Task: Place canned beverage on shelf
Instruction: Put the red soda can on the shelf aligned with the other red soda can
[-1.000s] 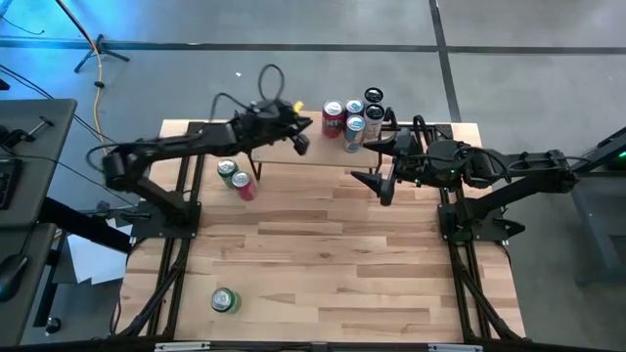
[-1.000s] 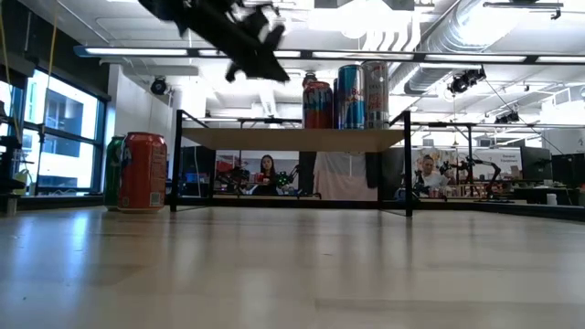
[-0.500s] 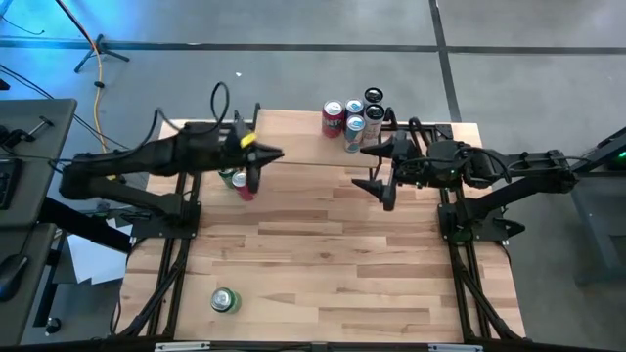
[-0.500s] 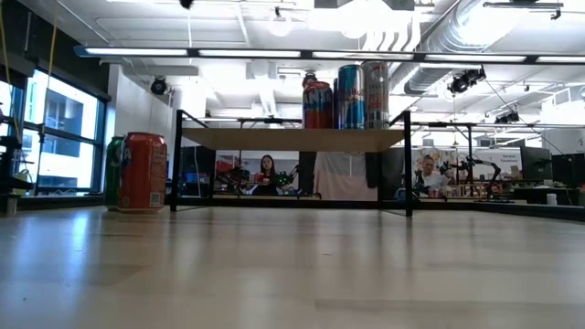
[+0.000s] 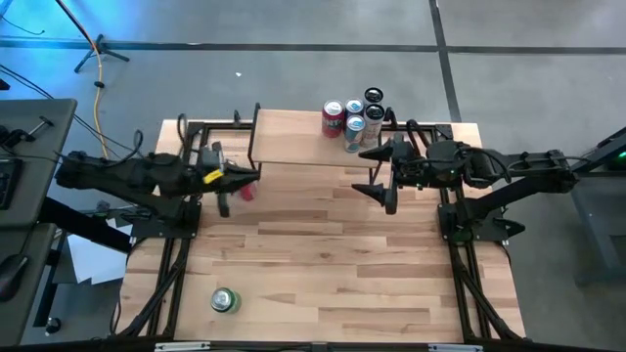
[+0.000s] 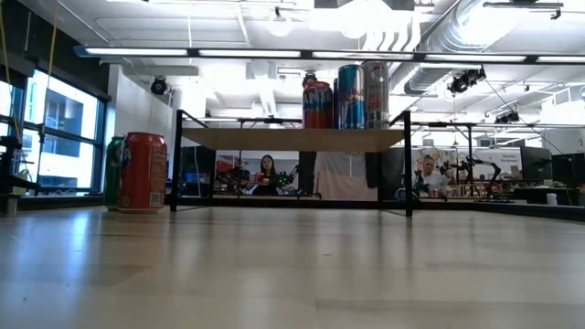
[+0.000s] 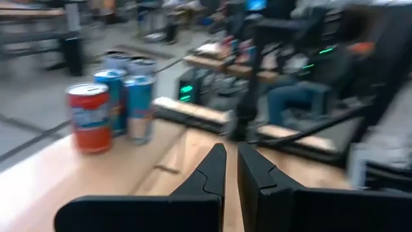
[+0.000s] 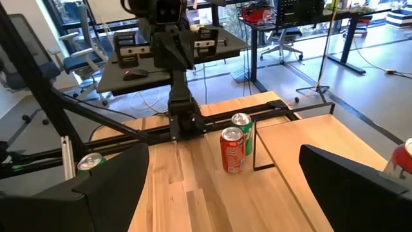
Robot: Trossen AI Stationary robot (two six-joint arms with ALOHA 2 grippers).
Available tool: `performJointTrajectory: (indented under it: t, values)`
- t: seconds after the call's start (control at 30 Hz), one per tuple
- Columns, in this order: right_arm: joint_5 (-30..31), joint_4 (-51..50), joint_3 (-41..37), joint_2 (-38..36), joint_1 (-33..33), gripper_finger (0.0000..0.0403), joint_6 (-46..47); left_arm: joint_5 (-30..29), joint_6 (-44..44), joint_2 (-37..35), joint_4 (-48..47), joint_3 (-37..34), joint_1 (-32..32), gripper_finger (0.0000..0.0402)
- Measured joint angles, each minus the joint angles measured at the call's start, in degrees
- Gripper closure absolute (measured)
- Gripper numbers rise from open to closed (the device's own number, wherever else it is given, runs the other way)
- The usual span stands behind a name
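Standing on the right end of the shelf (image 5: 293, 139), at the table's (image 5: 323, 264) far edge: a cluster of cans, namely a red can (image 5: 333, 119), two blue-and-silver cans (image 5: 354, 127) and dark-topped cans (image 5: 373, 98) just behind; seen in the low view as a tight group on the board, upright, touching or nearly so. Left on the tabletop just off the shelf's left legs: an orange-red can (image 6: 144, 171) with a green can (image 6: 113, 172) right beside it, both upright, the green one farther from the shelf in that view. Found well apart from all of these, near the table's front left: another green can (image 5: 225, 300), top up. Hovered over the left side of the table near the orange-red can: left gripper (image 5: 227, 188), fingers (image 7: 209, 175) drawn nearly together, only a thin slit between, nothing in them. Held beside the shelf's right end: right gripper (image 5: 375, 168), jaws spread wide, empty.
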Motion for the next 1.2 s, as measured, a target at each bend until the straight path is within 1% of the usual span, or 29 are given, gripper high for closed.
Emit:
performJointTrajectory:
  t: [0.1, 0.17, 0.27, 0.43, 0.53, 0.6, 0.7, 0.8, 0.9, 0.93, 0.97, 1.0, 1.1, 1.2]
  values:
    - [0.02, 0.04, 0.00, 0.00, -0.04, 0.0015, -0.15, 5.35, 0.32, -4.13, 3.56, -3.13, -0.22, 0.0401]
    - [0.02, 0.04, 0.00, 0.02, -0.04, 0.0015, -0.42, 6.59, 1.51, -6.11, 4.40, -3.78, -0.18, 0.0401]
    - [0.02, 0.31, 0.00, 0.00, -0.04, 0.0015, -0.09, 6.68, 3.95, -7.90, 4.44, -4.01, -0.14, 0.0401]
    - [0.02, 1.30, 0.01, 0.01, -0.04, 0.0016, -0.01, 6.71, 6.42, -8.45, 4.38, -4.01, -0.14, 0.0401]
    - [0.02, 1.81, 0.00, 0.00, -0.04, 0.0029, 0.09, 6.71, 8.18, -8.39, 4.21, -4.05, -0.14, 0.0401]
    - [-0.36, 1.82, 0.01, 0.00, -0.05, 0.0056, 0.94, 6.68, 9.57, -8.28, 4.33, -4.05, -0.14, 0.0401]
    - [-0.76, 0.16, 0.00, 0.00, -0.07, 0.0127, 0.92, 5.80, 10.07, -8.19, 4.18, -4.05, -0.14, 0.0401]
    - [-0.63, -2.40, -0.07, 0.00, -0.07, 0.0225, -0.44, 4.49, 10.05, -8.26, 4.03, -4.05, -0.14, 0.0401]
    - [-1.10, -5.94, -0.07, 0.00, -0.07, 0.0337, -2.00, 4.12, 9.46, -8.22, 3.91, -4.05, -0.14, 0.0401]
    - [-1.48, -7.45, -0.07, 0.00, -0.07, 0.0368, -2.55, 4.05, 9.22, -8.24, 3.93, -4.05, -0.12, 0.0401]
    - [-2.15, -8.97, -0.09, 0.00, -0.09, 0.0385, -2.81, 3.72, 9.20, -8.13, 3.96, -4.05, -0.12, 0.0401]
    - [-2.80, -10.02, -0.09, 0.00, -0.09, 0.0388, -2.82, 3.45, 9.17, -8.00, 3.98, -4.05, -0.12, 0.0401]
    - [-4.77, -11.93, -0.09, 0.00, -0.07, 0.0376, -1.84, 3.35, 9.16, -7.55, 3.91, -4.05, -0.09, 0.0401]
    - [-6.39, -12.74, -0.10, -0.11, -0.07, 0.0392, -1.82, 2.60, 8.82, -6.79, 3.98, -4.05, -0.09, 0.0400]
